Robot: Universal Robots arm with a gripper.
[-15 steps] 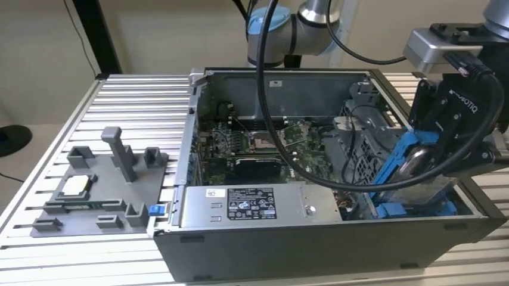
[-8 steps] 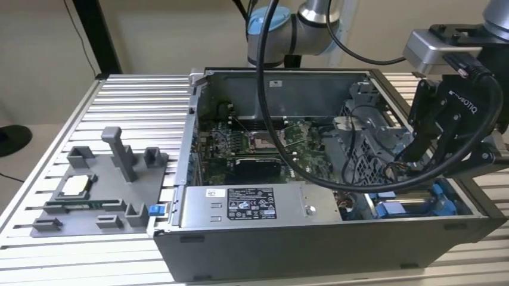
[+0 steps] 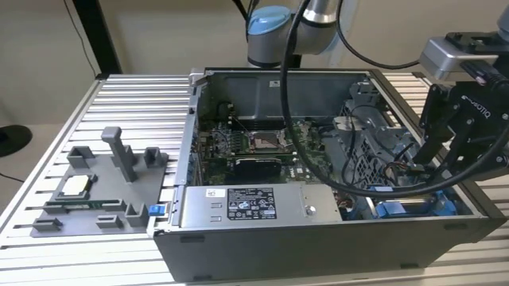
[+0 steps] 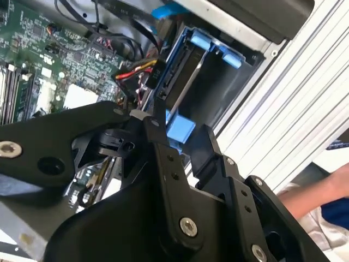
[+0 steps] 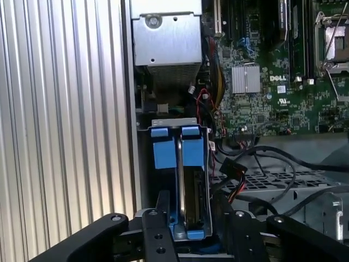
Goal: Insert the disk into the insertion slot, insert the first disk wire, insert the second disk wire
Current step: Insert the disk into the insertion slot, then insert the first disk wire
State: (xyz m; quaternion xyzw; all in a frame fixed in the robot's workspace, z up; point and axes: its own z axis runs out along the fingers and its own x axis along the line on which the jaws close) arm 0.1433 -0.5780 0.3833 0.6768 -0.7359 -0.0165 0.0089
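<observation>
Disk (image 5: 192,185): edge-on within insertion slot (image 5: 173,121). Claw (image 5: 191,210): narrowed, clamping blue carrier end. Risk: tilted push jams carrier against slot wall; wires (image 5: 235,186) beside slot may snag.

One computer case (image 3: 318,250), one disk (image 5: 193,191), one power supply box (image 3: 254,205), one motherboard (image 5: 262,98).

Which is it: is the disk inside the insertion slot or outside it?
Inside. In the first wrist view the disk stands on edge between the grey walls of the insertion slot; whether fully seated, cannot tell.
</observation>
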